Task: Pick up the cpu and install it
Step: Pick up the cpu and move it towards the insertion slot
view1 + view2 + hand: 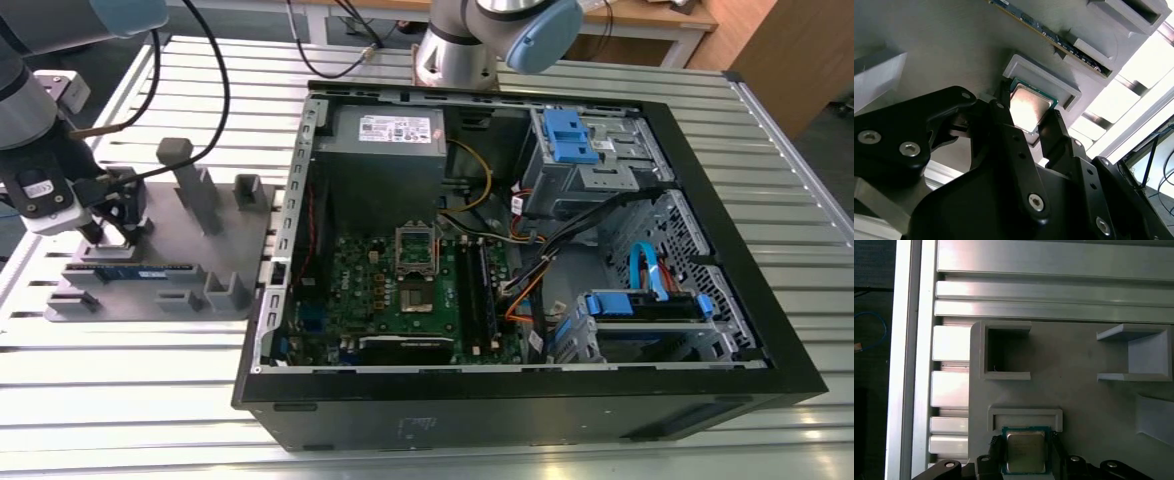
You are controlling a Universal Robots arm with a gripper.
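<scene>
Two black fingers (995, 441) of my claw (114, 235) press against opposite edges of the cpu (1025, 450), so I am clamped on it. The chip, silvery top up, is at its pale raised holder (1025, 414) on the grey fixture plate (150, 242), close to the plate's edge on the exterior view's left. A blue-green memory stick (134, 270) lies on the same plate just beside the holder. The plate rests on the slatted metal table (134, 400). Right beside the plate, toward the exterior view's right, the opened computer case (534, 420) lies on the table with its socket frame (416, 245) exposed.
</scene>
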